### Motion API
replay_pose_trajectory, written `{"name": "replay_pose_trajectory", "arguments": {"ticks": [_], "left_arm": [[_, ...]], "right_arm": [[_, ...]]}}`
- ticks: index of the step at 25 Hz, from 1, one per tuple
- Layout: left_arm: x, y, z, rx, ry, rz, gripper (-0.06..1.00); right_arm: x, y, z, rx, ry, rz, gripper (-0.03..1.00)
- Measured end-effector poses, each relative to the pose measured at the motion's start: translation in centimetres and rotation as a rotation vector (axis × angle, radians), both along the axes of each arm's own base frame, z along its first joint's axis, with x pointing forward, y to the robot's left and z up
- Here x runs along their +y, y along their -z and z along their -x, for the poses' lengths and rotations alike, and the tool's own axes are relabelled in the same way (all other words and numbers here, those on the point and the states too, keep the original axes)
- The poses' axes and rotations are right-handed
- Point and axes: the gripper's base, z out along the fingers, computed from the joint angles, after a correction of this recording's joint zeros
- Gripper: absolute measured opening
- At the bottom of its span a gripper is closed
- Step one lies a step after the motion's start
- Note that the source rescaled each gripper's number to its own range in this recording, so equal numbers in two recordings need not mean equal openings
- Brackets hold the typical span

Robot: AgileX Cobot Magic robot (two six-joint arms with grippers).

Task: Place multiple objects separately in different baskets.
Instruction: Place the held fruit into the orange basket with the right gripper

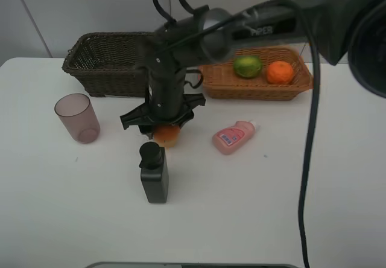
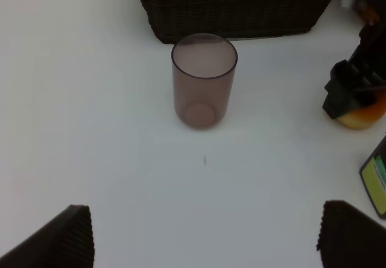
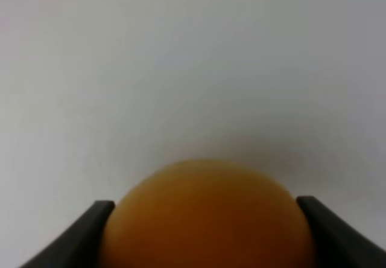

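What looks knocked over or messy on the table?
Only the pink bottle looks odd: it lies on its side on the table, in front of the light basket. The cup and the black pump bottle stand upright, and nothing looks spilled. The right gripper grips a round fruit.

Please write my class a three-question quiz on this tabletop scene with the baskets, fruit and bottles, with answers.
1. True or false: the purplish cup lies on its side.
2. What lies in the light wicker basket? A) a green fruit and an orange B) the cup C) nothing
3. Fill in: the fingers of the right gripper clamp the ____.
Key: 1 false, it stands upright; 2 A; 3 reddish-orange round fruit.
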Motion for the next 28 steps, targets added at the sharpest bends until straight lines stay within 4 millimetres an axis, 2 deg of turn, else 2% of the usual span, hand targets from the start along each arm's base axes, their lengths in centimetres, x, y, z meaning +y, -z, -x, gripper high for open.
{"name": "replay_pose_trajectory", "arguments": {"ticks": [4, 10, 15, 20, 24, 28], "left_arm": [[0.0, 0.0, 0.0, 0.000, 0.000, 0.000, 0.96], [0.0, 0.0, 0.0, 0.000, 0.000, 0.000, 0.96], [0.0, 0.0, 0.0, 0.000, 0.000, 0.000, 0.96], [0.0, 0.0, 0.0, 0.000, 0.000, 0.000, 0.96], [0.0, 0.0, 0.0, 0.000, 0.000, 0.000, 0.96], [0.0, 0.0, 0.0, 0.000, 0.000, 0.000, 0.96]], "right_arm": [[-0.5, -3.8, -0.2, -0.070, -0.008, -0.041, 0.22], [-2.9, -6.9, -1.5, -0.095, 0.049, -0.050, 0.22], [-5.9, -7.6, -3.6, -0.098, 0.082, -0.024, 0.22], [-9.6, -8.0, -6.4, -0.116, 0.151, -0.021, 0.22], [-13.0, -8.2, -9.0, -0.163, 0.230, -0.056, 0.22], [-15.4, -8.5, -11.0, -0.237, 0.280, -0.110, 0.22]]}}
